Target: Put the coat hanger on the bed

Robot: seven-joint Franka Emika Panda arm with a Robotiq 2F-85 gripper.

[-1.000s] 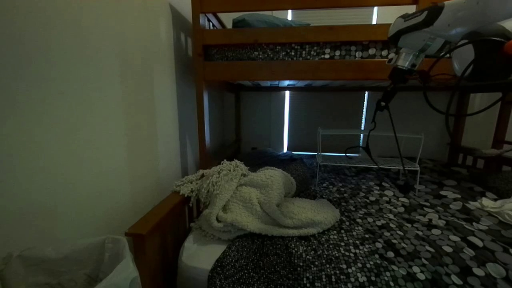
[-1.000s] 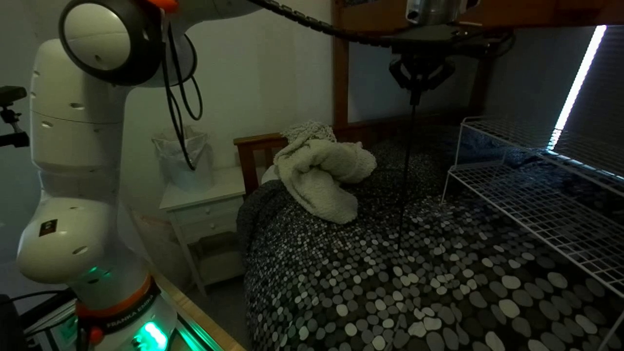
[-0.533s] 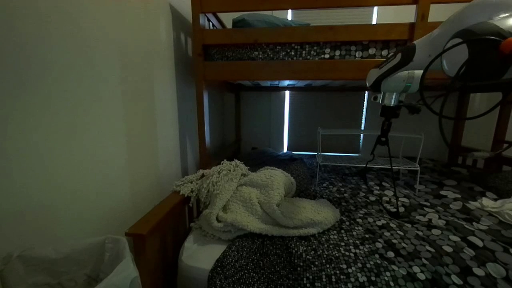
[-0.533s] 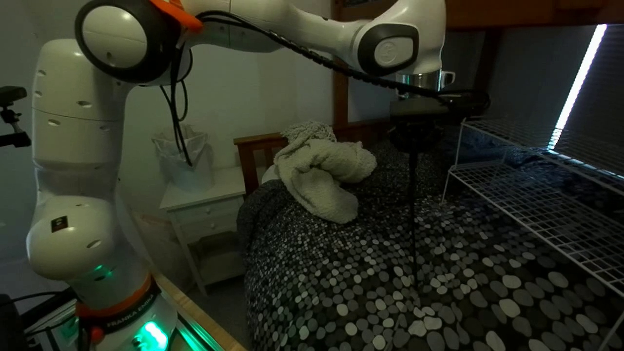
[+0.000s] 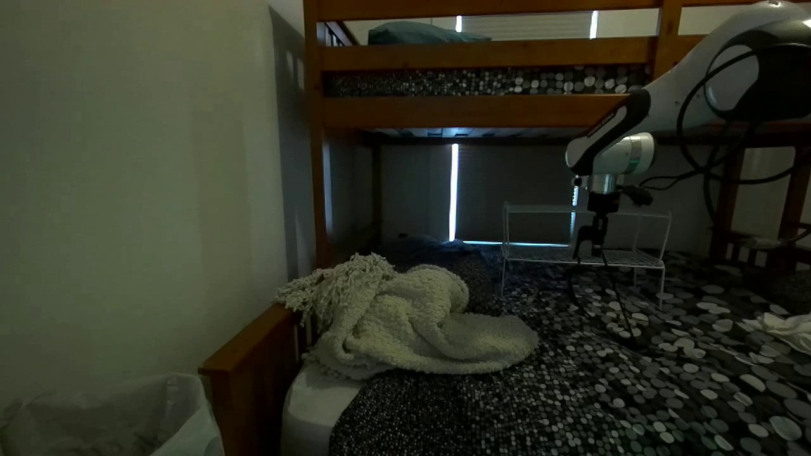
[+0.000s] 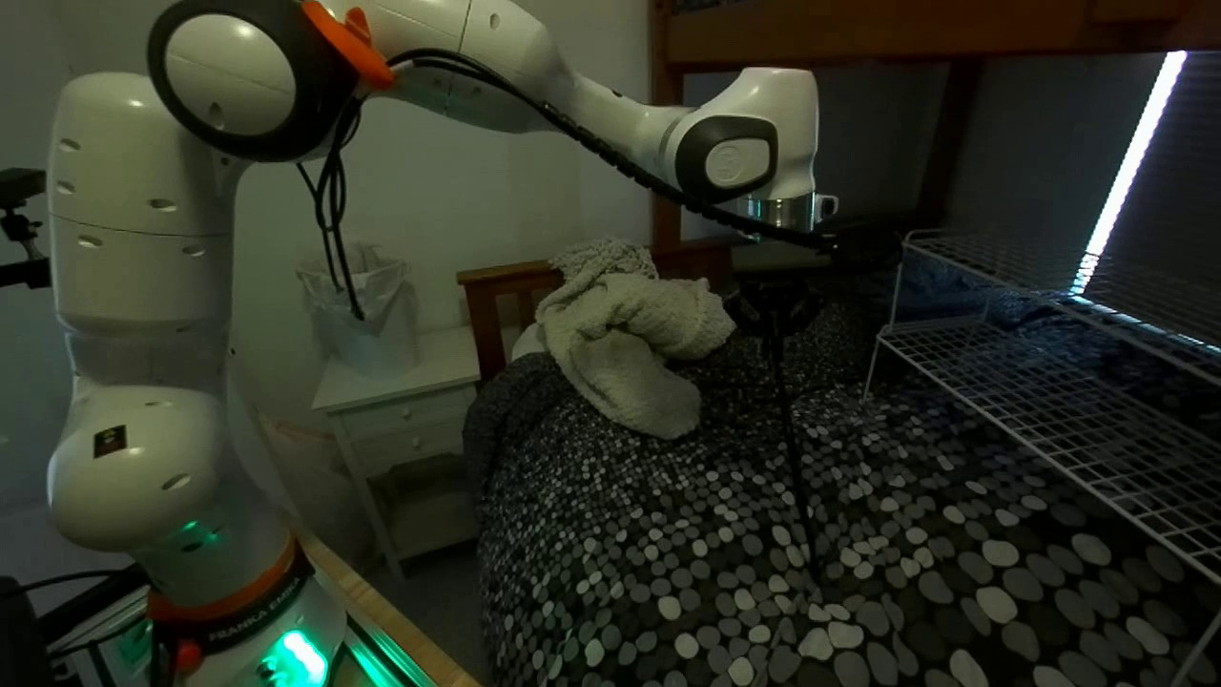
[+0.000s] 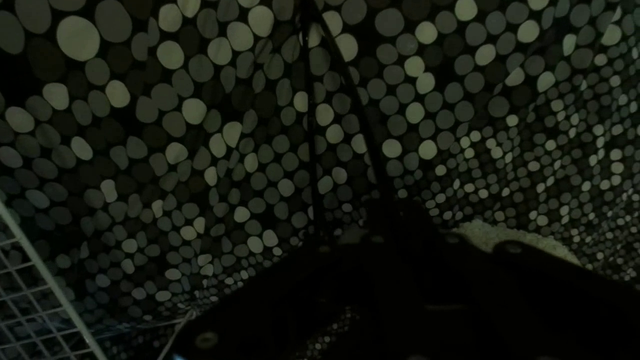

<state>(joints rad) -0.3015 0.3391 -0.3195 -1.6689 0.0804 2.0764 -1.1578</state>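
Observation:
The dark thin coat hanger hangs from my gripper [image 5: 594, 247] in both exterior views, its long side [image 5: 621, 304] slanting down to the bedding. In an exterior view it shows as a near-vertical dark line [image 6: 794, 468], slightly tilted. Its lower end is at or just above the bedding; I cannot tell if it touches. The bed [image 5: 570, 405] has a brown wooden frame and black-and-white speckled bedding. In the wrist view the gripper [image 7: 395, 215] is very dark, its fingers close together around the hanger [image 7: 362, 120], which runs away toward the bedding.
A white wire rack [image 6: 1030, 420] stands on the bed close to the gripper. A cream fluffy blanket [image 5: 418, 323] lies by the headboard side. The upper bunk rail [image 5: 469, 111] spans above. A white nightstand [image 6: 401, 382] with a bin [image 6: 362, 315] stands beside the bed.
My gripper has come down from near the upper bunk rail with the hanger still held. The hanger's lower end dropped to bedding level, and the hanger now leans a little.

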